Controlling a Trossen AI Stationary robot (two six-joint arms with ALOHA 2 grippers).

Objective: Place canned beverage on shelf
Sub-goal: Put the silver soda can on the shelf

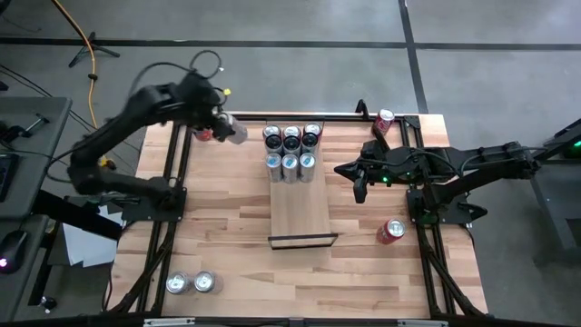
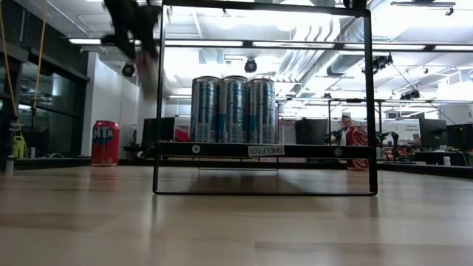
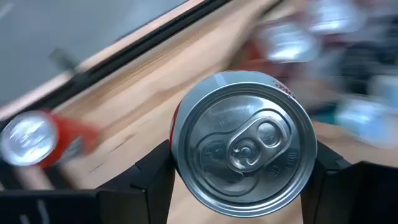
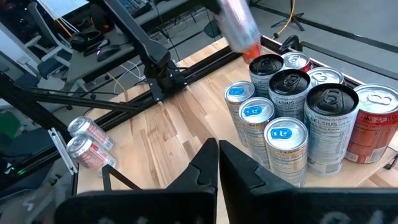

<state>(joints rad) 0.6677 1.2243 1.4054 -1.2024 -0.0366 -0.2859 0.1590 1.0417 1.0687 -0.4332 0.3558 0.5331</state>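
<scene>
Canned beverage [image 3: 244,144], silver with red markings, sits pinched between the fingers of the left end effector [image 1: 221,130], held in the air over the far left part of the bench [image 1: 218,236], just left of the shelf's far end. We judge the step in hand to be the carry toward the shelf [image 1: 300,213].

The far end of the shelf already carries a block of nine cans [image 1: 290,150]; the near half of the board is bare. We would set the can down on the bare wood just in front of that block, coming in from above so its side does not knock the standing cans.

We would keep the can upright and release only once its base rests flat.

Right end effector [image 1: 360,189], fingers pressed together and empty, waits just right of the shelf.
</scene>
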